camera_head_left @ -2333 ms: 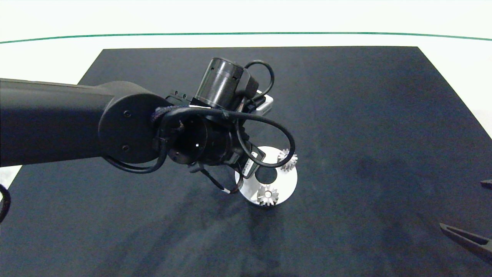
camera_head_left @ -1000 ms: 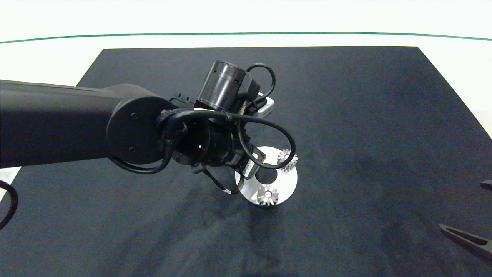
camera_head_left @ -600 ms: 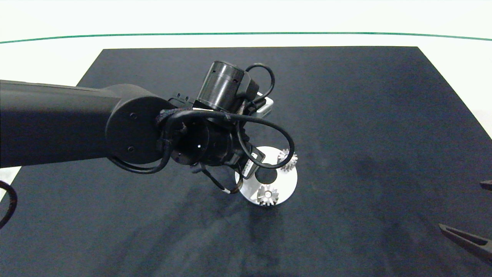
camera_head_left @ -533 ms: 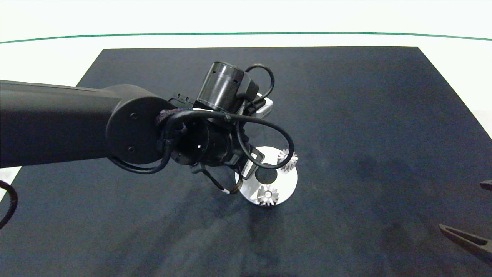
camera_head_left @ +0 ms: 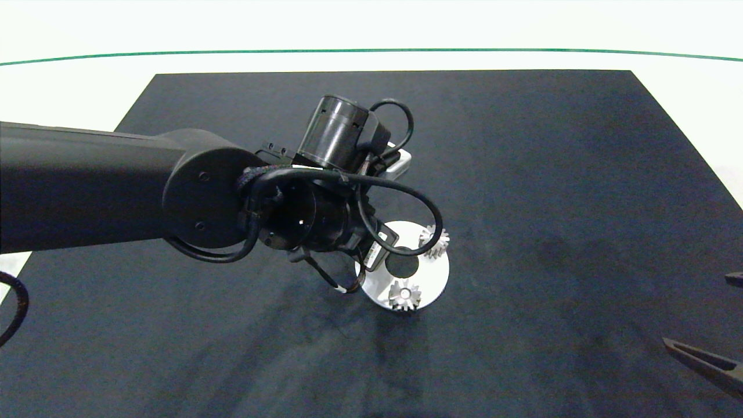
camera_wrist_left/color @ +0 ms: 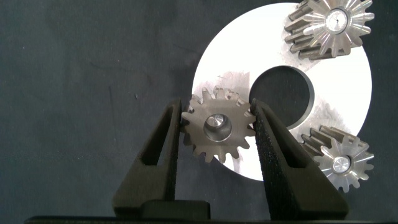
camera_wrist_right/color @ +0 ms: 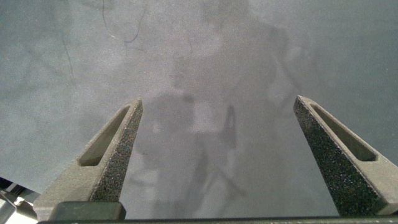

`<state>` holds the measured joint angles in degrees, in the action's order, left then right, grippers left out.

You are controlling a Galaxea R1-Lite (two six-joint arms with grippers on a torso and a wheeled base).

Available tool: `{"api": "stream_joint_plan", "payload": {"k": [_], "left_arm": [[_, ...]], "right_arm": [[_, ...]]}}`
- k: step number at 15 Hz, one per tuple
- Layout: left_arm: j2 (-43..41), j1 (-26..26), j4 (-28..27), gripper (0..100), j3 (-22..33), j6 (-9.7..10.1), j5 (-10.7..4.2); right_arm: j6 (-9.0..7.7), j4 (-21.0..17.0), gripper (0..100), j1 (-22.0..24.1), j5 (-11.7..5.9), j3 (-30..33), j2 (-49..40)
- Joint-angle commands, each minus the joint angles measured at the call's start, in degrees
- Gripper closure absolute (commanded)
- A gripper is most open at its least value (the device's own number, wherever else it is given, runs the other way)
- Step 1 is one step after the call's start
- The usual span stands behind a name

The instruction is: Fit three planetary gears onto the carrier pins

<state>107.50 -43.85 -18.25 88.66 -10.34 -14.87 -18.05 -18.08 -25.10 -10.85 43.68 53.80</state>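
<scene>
We are clamping the third gear [camera_wrist_left/color: 218,128] in our left gripper [camera_wrist_left/color: 217,134], its bore showing a pin end over the disc [camera_wrist_left/color: 339,87] on the mat [camera_head_left: 522,174]; two gears [camera_head_left: 435,240] are sitting on pins, so only release seems left. No containers here. Our right gripper [camera_wrist_right/color: 217,149] is idling spread wide near the mat's right edge

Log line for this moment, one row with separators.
left pincer: shut on third gear, over disc | other two gears: on pins | right pincer: open, parked at mat edge
</scene>
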Motion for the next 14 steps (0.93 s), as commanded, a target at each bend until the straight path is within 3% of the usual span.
{"api": "stream_joint_plan", "payload": {"k": [1,10,12,14], "left_arm": [[-0.01,-0.1,-0.12,0,0.02,-0.12,-0.07],[-0.97,-0.01,-0.38,0,-0.33,-0.12,-0.07],[-3.43,0.43,-0.38,0,-1.74,-0.3,-0.07],[-9.67,1.75,-0.47,0,-6.92,-1.53,-0.07]], "right_arm": [[-0.14,-0.11,0,-0.04,-0.05,0.0,0.08],[-0.14,-0.11,0,0.05,-0.05,0.0,-0.01],[-0.14,-0.03,0,-0.04,-0.05,0.09,-0.1],[-0.14,0.06,0,0.05,-0.05,0.27,-0.62]]}}
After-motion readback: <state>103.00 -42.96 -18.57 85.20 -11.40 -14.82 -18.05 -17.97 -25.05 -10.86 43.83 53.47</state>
